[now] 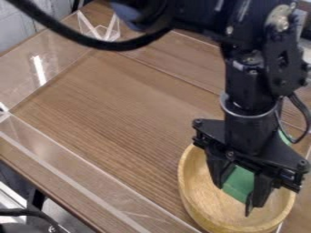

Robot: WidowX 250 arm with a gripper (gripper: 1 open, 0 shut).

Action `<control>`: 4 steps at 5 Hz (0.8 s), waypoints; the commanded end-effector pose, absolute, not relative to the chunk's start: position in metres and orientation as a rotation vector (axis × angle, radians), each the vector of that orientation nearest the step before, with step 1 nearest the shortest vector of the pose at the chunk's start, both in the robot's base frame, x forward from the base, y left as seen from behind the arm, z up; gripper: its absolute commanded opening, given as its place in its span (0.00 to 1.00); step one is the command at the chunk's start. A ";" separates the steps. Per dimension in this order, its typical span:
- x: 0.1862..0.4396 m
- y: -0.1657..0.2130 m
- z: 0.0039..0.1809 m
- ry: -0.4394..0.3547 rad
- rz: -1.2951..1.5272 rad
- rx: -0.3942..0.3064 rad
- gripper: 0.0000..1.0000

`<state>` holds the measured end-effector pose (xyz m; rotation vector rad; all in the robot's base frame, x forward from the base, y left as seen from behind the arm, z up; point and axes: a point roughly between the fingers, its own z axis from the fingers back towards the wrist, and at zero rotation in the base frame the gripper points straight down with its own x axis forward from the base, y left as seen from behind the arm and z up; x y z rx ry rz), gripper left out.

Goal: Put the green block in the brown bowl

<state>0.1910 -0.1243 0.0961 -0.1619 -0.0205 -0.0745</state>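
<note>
The brown bowl (205,205), light tan wood with a thick rim, sits at the table's near right corner. My gripper (242,189) points straight down into it, black fingers low over the bowl's inside. Between the fingers shows the green block (241,186), a bright green bar, and the jaws are shut on it. The block's lower end is close to the bowl's floor; I cannot tell whether it touches. The arm's black body hides the bowl's far rim.
The table (109,100) is dark wood-grain with the pale edges of clear panels running along its left and front. Black cables (97,36) arc across the upper left. The table's front edge runs across the lower left.
</note>
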 end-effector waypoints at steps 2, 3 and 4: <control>0.203 -0.126 0.094 -0.042 -0.063 -0.191 0.00; 0.205 -0.125 0.093 -0.037 -0.058 -0.195 0.00; 0.207 -0.123 0.092 -0.034 -0.055 -0.199 0.00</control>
